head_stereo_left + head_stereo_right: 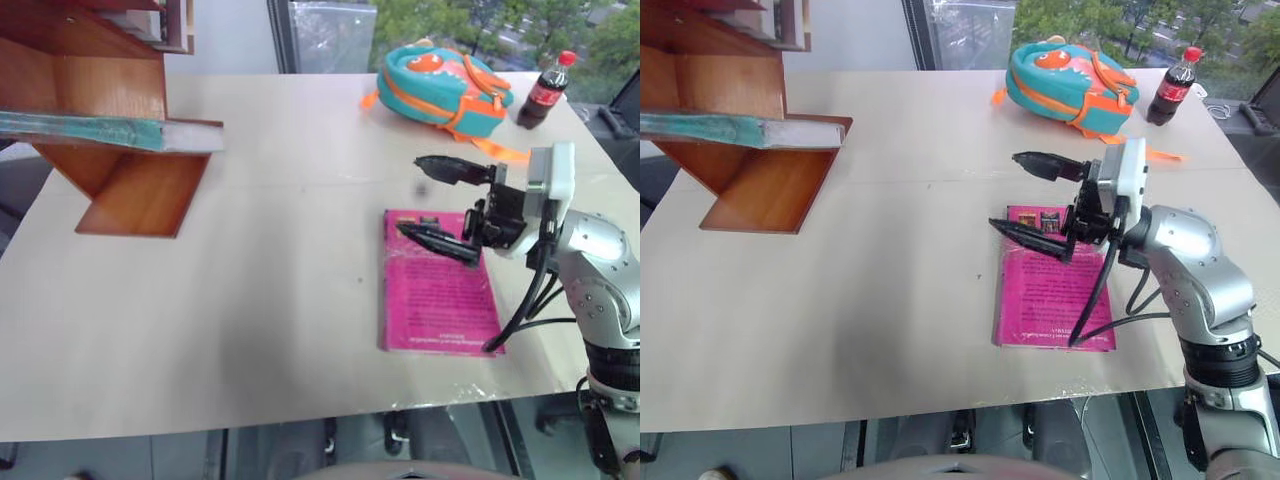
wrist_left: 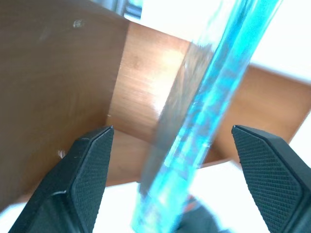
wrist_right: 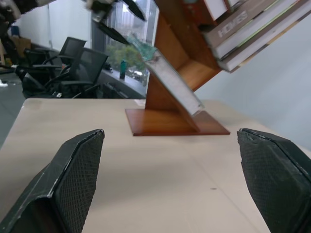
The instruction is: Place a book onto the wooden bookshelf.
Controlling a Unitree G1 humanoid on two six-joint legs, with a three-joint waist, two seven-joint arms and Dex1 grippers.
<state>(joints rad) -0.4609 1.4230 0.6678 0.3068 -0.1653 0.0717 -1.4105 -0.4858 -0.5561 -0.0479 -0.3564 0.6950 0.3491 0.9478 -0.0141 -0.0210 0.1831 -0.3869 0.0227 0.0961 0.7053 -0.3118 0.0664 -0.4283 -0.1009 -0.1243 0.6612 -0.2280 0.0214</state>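
You had laid the book (image 1: 90, 130) on a slanted board of the wooden bookshelf (image 1: 120, 175), and your left gripper (image 2: 170, 184) stood spread wide either side of it, gripping nothing, while the right gripper (image 1: 445, 205) hung wide and empty above the pink book (image 1: 440, 285).

The book (image 1: 100, 131) lies on a slanted board of the wooden bookshelf (image 1: 130, 190), between the spread fingers of the left end effector (image 2: 170, 184) (not touching either). Far to its right, the right end effector (image 1: 440, 205) hovers over a smaller book (image 1: 437, 285) on the worktop (image 1: 250, 300); beyond it lie a bag (image 1: 440, 85) and a bottle (image 1: 545, 90).
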